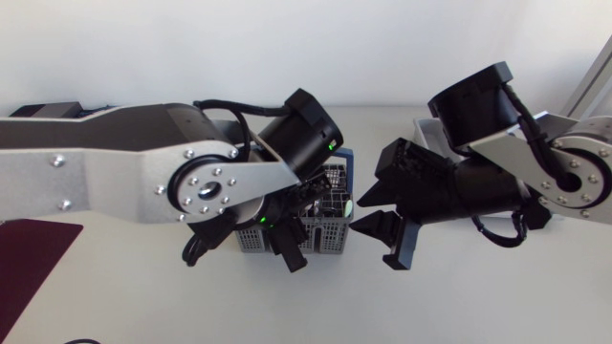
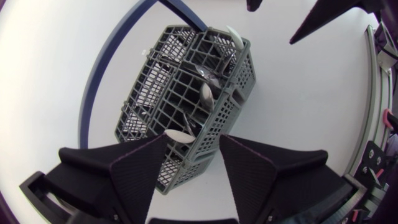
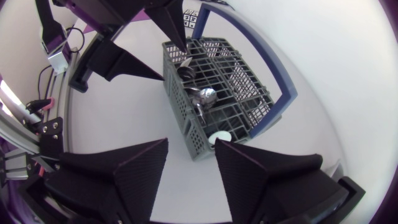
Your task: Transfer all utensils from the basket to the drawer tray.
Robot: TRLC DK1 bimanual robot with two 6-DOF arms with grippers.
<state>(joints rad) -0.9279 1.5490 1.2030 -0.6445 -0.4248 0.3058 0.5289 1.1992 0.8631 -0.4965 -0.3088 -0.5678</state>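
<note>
Apparently picking now. Hovering over the basket (image 2: pixel 237 93), utensils (image 2: pixel 206 93) inside, with left gripper (image 2: pixel 193 140) wide, empty; right gripper (image 1: pixel 357 215) wide too, at basket's 3 o'clock. Next: lower, close on one spoon (image 2: pixel 177 135).

Basket (image 1: pixel 330 234): mid-table, under my left gripper (image 2: pixel 194 140).
Utensils (image 2: pixel 206 92): in the basket's compartments.
Right gripper (image 1: pixel 359 214): at the basket's 3 o'clock, just beside it.
Drawer tray (image 1: pixel 424 126): at its 2 o'clock.
</note>
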